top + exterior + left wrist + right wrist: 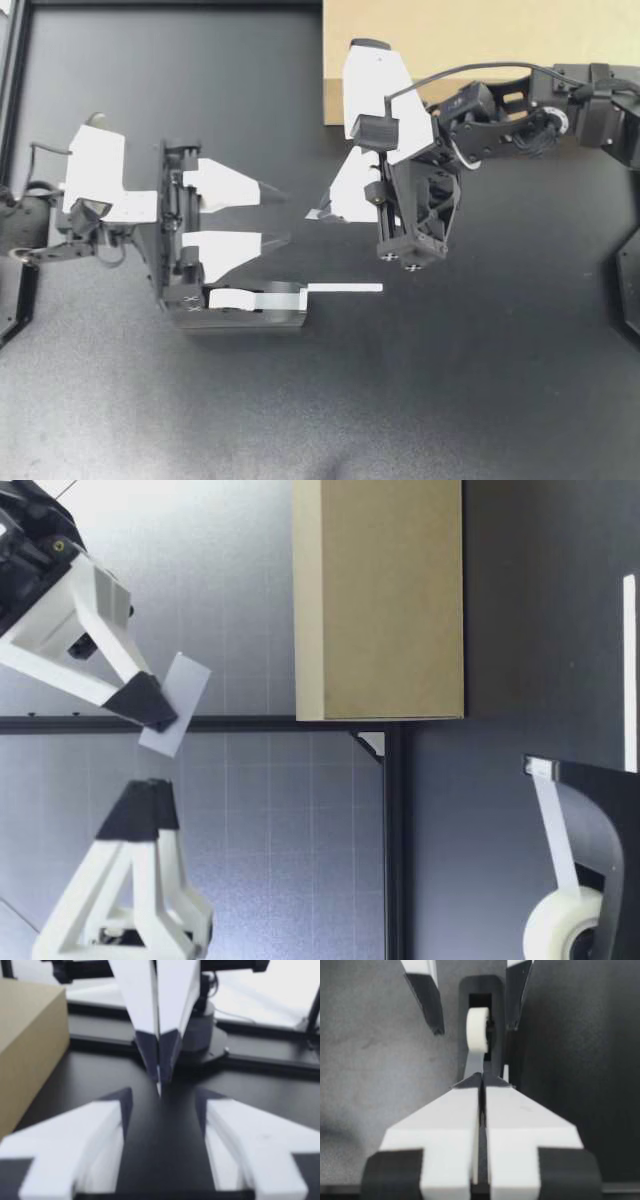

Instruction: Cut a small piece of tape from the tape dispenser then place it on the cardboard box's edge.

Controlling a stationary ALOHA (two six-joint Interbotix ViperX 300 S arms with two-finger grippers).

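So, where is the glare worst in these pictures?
Top view: my right gripper is evenly lit, with a soft sheen on the table. Low view: the wall glares white behind it. Left wrist view: the background beyond it is washed out.

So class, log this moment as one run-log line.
right tool: shut on tape piece, raised | left tool: open | dispenser: on table | box: not yet taped

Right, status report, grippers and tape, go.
Left gripper open, empty, by tape dispenser. Right gripper shut on tape piece, held off the table. No tape seen on cardboard box edge; nothing visible blocking the way.
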